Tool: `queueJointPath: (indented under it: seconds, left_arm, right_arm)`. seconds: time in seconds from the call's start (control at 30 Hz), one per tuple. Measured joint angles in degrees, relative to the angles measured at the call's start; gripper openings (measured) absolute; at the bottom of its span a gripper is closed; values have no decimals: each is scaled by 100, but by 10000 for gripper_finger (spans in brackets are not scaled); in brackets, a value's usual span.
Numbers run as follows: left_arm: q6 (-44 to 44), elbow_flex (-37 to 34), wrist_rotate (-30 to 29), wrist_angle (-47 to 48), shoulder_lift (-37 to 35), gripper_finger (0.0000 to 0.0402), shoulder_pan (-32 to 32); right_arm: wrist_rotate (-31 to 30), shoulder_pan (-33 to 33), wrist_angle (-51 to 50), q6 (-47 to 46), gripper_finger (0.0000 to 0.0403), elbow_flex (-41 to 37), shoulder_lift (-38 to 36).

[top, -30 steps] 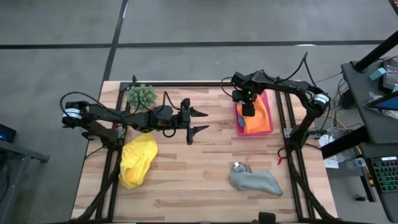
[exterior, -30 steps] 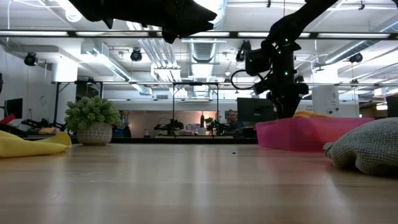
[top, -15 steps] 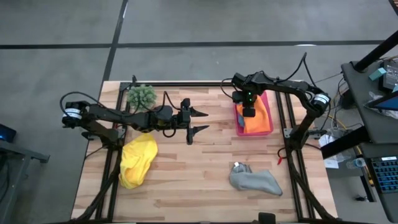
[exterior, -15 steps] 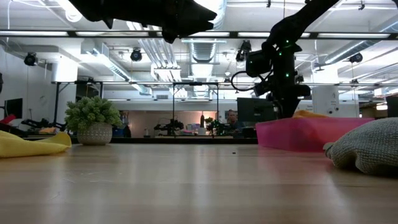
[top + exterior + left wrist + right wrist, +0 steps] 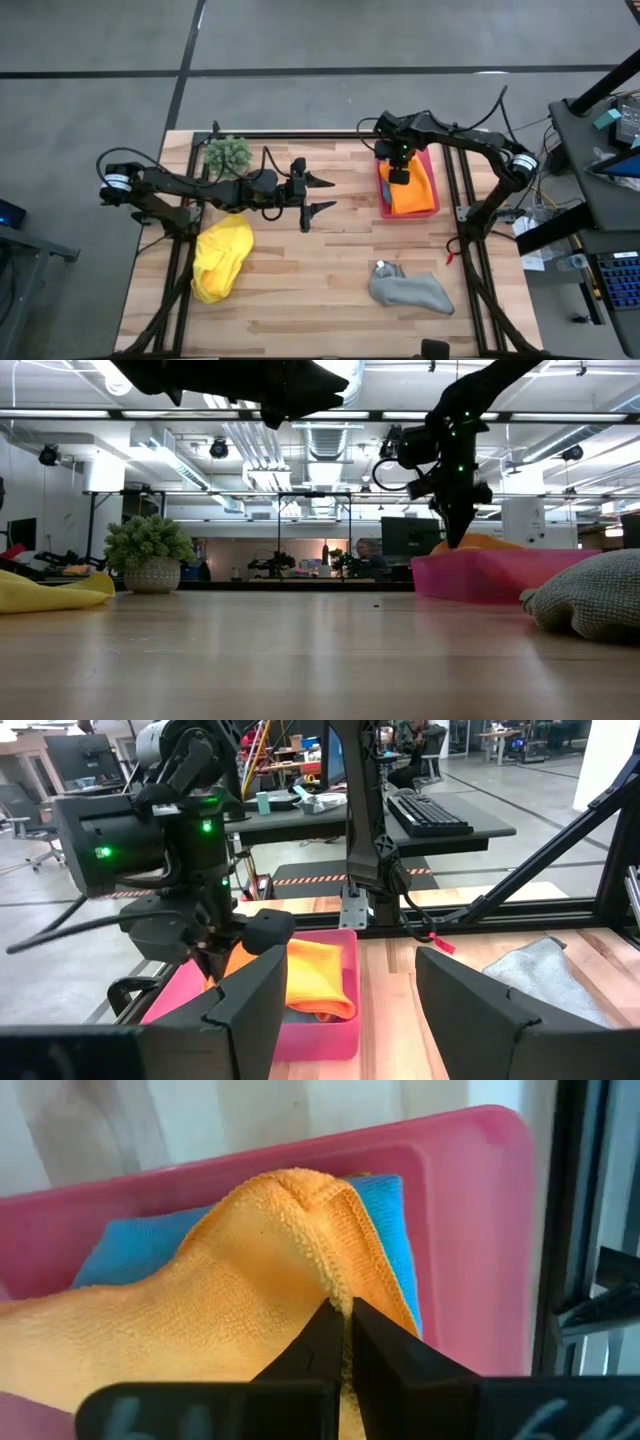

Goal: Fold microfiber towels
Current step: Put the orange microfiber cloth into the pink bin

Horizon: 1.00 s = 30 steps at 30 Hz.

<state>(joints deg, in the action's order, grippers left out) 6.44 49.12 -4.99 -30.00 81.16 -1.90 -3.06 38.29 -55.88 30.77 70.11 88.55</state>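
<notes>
An orange towel (image 5: 414, 192) lies on a blue towel (image 5: 130, 1245) inside the pink tray (image 5: 433, 166) at the table's far right. My right gripper (image 5: 398, 178) stands over the tray, shut on the orange towel. A yellow towel (image 5: 222, 258) lies crumpled at the near left. A grey towel (image 5: 410, 290) lies bunched at the near right. My left gripper (image 5: 326, 194) hovers open above the table's middle, its fingers pointing toward the tray and holding nothing. My right gripper pinches the orange towel's hemmed edge (image 5: 336, 1288) between its two fingertips, coming from above and pointing down. The pinched part is drawn up into a ridge (image 5: 468, 542) above the tray's rim. The rest of the towel lies on the blue towel. One layer or several, I cannot tell.
A small spiky green plant (image 5: 228, 153) in a pot stands at the far left. Bare wood lies between the yellow and grey towels. Black frame rails run along the table's left, right and far sides.
My right gripper has risen a little over the tray and drifted slightly toward the far edge, taking the orange towel's edge up with it. That edge now peaks above the tray's rim, while the rest of the towel stays in the tray.
</notes>
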Motion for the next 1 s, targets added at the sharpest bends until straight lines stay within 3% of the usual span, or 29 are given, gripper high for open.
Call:
queueJointPath:
  seconds: [0.47, 0.77, 1.0]
  left_arm:
    - [0, 1, 0, -10, 0, 206, 0]
    - [0, 2, -1, -91, 0, 206, 0]
    - [0, 2, -1, -107, 0, 206, 0]
  right_arm:
    - [-313, 174, 316, -472, 9, -82, -33]
    - [-506, 187, 907, -534, 9, -570, -30]
    - [-504, 224, 1065, -572, 49, -695, -30]
